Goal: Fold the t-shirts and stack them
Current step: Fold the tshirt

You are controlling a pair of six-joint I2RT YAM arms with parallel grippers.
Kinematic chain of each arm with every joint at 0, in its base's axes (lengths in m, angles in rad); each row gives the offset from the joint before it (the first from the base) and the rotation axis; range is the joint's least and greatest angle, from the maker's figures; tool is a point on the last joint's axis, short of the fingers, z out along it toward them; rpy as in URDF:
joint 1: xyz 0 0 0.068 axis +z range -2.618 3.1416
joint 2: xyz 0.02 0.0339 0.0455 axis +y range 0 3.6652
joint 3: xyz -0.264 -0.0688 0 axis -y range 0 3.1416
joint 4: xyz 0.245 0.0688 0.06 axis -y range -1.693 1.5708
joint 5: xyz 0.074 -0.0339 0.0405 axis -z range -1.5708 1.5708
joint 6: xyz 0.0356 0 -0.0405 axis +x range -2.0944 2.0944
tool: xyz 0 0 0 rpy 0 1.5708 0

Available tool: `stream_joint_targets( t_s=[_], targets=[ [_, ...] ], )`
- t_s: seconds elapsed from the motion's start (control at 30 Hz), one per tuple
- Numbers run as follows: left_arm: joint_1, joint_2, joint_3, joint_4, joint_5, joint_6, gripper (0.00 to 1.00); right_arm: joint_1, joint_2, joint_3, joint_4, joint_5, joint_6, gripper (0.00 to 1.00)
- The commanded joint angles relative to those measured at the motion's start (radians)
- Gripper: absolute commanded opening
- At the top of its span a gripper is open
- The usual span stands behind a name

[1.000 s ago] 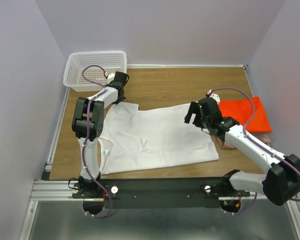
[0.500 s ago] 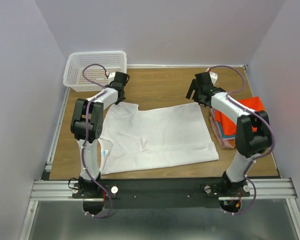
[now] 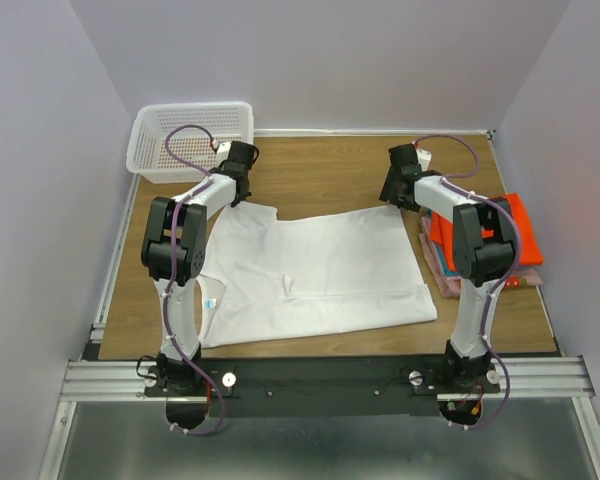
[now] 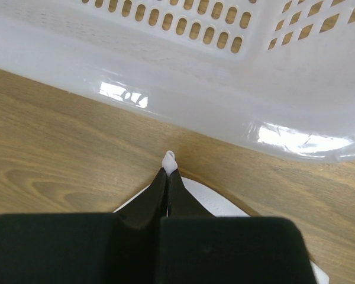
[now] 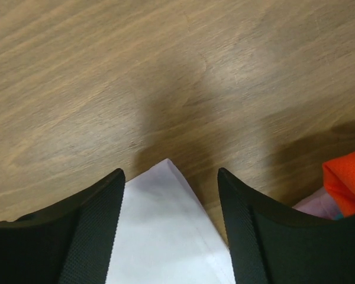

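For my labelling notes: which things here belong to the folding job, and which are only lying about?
Job: white t-shirt, spread out; folded t-shirts stacked at right, orange-red on top.
Lying about: white mesh basket, far left corner.

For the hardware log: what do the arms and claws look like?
The left arm and right arm have white links joined by black housings, with a lilac cable running along each. The left claw and right claw are matte black; the right one's fingers show a fine woven texture.
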Motion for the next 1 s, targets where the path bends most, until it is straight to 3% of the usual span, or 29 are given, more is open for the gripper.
stream_joint_targets(
  t_s=[0.0,0.07,0.2,0.27,0.43,0.7,0.97],
  targets=[
    [-0.004,-0.034,0.006,0.014,-0.020,-0.003,0.00,-0.005,0.042,0.021,-0.005,-0.012,-0.004,0.69],
    [-0.004,-0.031,0.006,0.012,-0.014,-0.006,0.00,-0.006,0.047,0.018,-0.002,-0.016,-0.004,0.61],
    [-0.004,-0.031,0.003,0.014,-0.017,-0.008,0.00,-0.006,0.052,0.001,-0.001,-0.021,-0.004,0.57],
    [-0.004,-0.033,0.001,0.015,-0.019,-0.003,0.00,-0.006,0.047,-0.006,0.002,-0.039,-0.004,0.47],
    [-0.004,-0.037,-0.008,0.014,-0.017,-0.006,0.00,-0.005,0.018,-0.049,0.005,-0.058,0.004,0.34],
    [-0.004,-0.047,0.003,0.026,-0.023,0.009,0.00,-0.005,0.006,-0.028,0.005,-0.012,-0.009,0.01],
    [-0.003,-0.030,0.129,-0.002,-0.063,0.050,0.00,-0.006,0.021,0.070,0.005,0.027,-0.052,0.00]
  ],
)
